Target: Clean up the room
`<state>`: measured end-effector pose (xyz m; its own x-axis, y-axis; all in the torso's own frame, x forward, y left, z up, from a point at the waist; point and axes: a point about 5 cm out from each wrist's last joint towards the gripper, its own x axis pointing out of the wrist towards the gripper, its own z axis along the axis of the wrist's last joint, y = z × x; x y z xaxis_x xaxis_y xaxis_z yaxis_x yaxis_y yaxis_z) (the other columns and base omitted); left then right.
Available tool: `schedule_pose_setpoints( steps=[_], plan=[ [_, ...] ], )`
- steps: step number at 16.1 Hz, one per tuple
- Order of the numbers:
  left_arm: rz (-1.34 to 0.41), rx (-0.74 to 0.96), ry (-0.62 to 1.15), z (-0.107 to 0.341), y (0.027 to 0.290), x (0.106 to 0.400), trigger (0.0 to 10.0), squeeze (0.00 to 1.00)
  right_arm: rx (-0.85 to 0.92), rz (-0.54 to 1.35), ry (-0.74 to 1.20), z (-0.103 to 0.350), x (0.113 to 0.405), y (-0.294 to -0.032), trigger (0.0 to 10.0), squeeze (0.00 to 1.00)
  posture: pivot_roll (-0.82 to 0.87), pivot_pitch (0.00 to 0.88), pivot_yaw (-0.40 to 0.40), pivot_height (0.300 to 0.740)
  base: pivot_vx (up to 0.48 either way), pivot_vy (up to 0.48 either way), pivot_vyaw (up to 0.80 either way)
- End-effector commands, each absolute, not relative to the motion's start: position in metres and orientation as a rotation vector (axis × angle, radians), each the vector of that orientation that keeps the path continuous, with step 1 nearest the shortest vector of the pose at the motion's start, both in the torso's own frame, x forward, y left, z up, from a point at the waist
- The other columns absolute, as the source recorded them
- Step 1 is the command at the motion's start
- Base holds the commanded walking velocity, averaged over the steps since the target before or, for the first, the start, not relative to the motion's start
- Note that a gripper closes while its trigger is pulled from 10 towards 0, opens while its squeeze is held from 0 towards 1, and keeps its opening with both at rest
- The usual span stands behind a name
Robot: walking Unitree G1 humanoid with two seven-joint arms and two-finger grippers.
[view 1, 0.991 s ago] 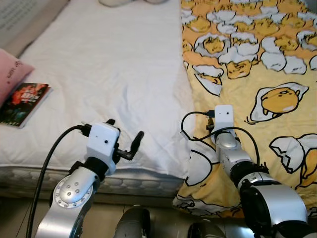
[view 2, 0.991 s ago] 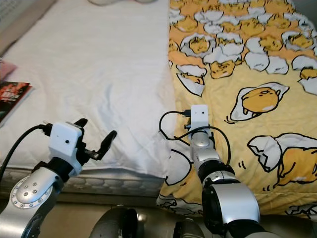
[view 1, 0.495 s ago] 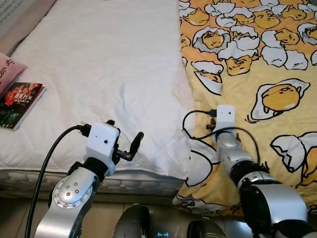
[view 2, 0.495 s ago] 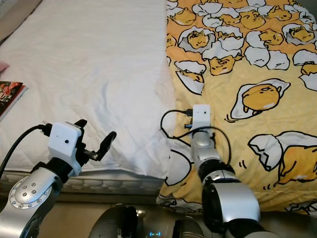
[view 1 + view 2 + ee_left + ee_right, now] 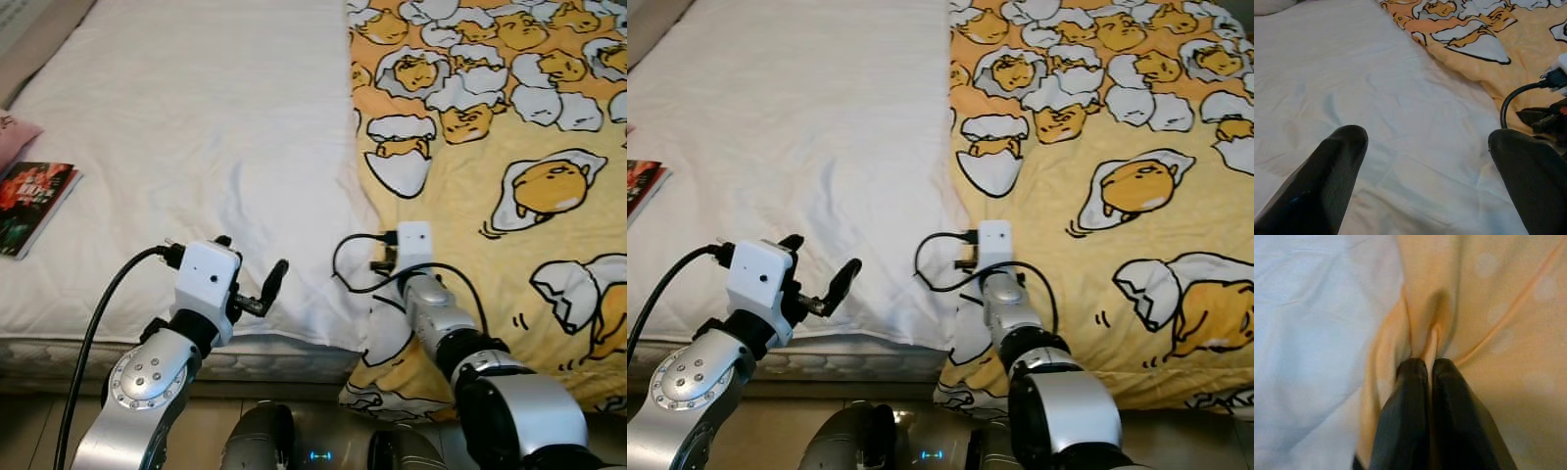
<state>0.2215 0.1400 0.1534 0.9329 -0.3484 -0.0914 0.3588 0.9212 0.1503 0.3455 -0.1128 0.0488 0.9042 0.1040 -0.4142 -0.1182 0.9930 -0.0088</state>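
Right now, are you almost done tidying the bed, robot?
Not yet. My right gripper is shut on a fold of the yellow blanket, at its edge beside the bare white sheet. My left gripper hovers open over the sheet. The blanket covers only one side of the bed, and a book lies on the sheet.

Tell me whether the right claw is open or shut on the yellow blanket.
Shut. In the right wrist view the right claw has its two fingers pressed together with a ridge of the yellow egg-print blanket pinched between them.
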Motion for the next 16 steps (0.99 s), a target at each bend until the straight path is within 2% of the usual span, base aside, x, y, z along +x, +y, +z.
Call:
schedule_pose_setpoints(
  steps=[1, 7, 9, 10, 11, 13, 16],
  plan=[
    [-0.36, 0.165, 0.081, 0.15, 0.14, 0.222, 10.0, 0.0, -0.046, 0.205, 0.463, 0.035, 0.333, -0.096, 0.0, 0.0, 0.2, 0.192, 0.03, 0.711, 0.0, 0.0, 0.0],
    [-0.353, 0.159, 0.073, 0.15, 0.139, 0.225, 10.0, 0.0, 0.003, 0.402, 0.428, 0.027, 0.312, -0.053, 0.0, 0.0, 0.19, 0.178, 0.018, 0.711, 0.0, 0.0, 0.0],
    [-0.35, 0.159, 0.07, 0.149, 0.138, 0.227, 10.0, 0.0, -0.06, 0.409, 0.411, 0.025, 0.31, -0.055, 0.0, 0.0, 0.18, 0.167, 0.014, 0.711, 0.0, 0.0, 0.0],
    [-0.35, 0.159, 0.068, 0.149, 0.137, 0.228, 10.0, 0.0, -0.099, 0.394, 0.372, 0.028, 0.312, -0.06, 2.9, 0.0, 0.18, 0.158, 0.009, 0.711, 0.0, 0.0, 0.0],
    [-0.349, 0.159, 0.066, 0.148, 0.137, 0.23, 10.0, 0.0, -0.139, 0.4, 0.338, 0.03, 0.312, -0.062, 10.0, 0.0, 0.18, 0.148, 0.006, 0.711, 0.0, 0.0, 0.0],
    [-0.327, 0.167, 0.025, 0.15, 0.135, 0.242, 10.0, 0.0, -0.219, 0.313, 0.147, 0.046, 0.314, -0.081, 10.0, 0.0, 0.17, 0.093, -0.018, 0.711, 0.0, 0.0, 0.0],
    [-0.279, 0.172, 0.0, 0.15, 0.137, 0.253, 10.0, 0.0, -0.223, 0.217, 0.039, 0.062, 0.318, -0.096, 10.0, 0.0, 0.15, 0.035, -0.036, 0.711, 0.0, 0.0, 0.0]
  ],
)
